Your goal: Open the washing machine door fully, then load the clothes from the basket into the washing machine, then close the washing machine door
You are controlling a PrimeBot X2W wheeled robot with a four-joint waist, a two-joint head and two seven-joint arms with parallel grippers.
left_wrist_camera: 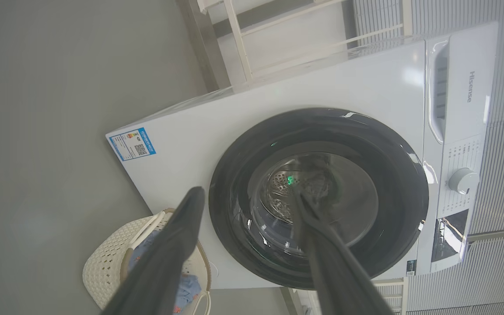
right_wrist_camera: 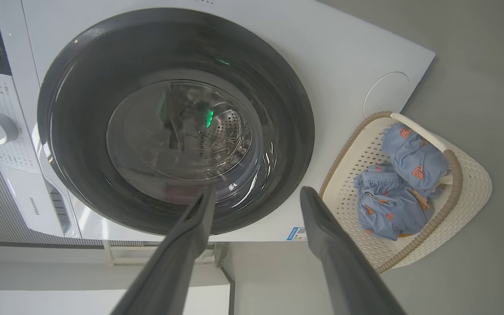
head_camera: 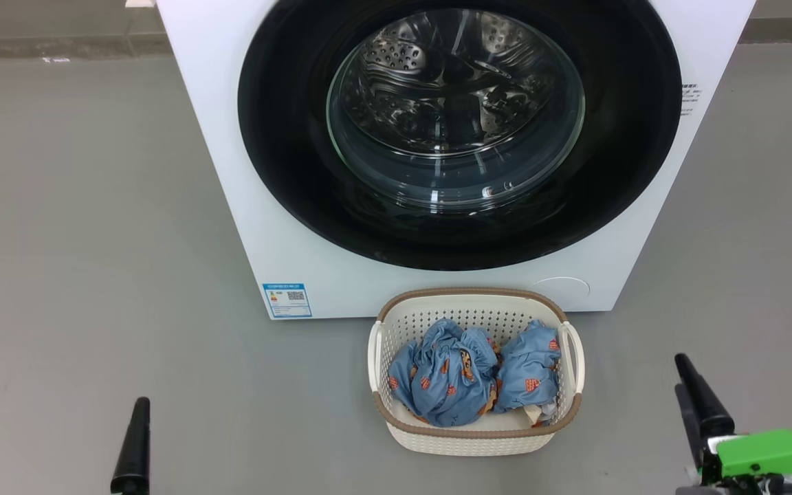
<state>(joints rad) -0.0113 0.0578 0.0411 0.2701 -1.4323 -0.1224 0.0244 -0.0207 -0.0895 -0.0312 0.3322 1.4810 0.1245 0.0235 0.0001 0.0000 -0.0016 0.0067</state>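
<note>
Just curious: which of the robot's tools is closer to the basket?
Right, it seems. The right tool hangs just off the basket's right side; the left tool sits farther off its left side.

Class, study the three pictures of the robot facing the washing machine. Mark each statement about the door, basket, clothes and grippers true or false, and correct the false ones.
1. The door is shut. True.
2. The basket stands on the floor in front of the machine. True.
3. The basket is empty. False: blue clothes lie in it.
4. The right gripper holds a piece of clothing. False: it is open and holds nothing.
5. The left gripper is open. True.
</note>
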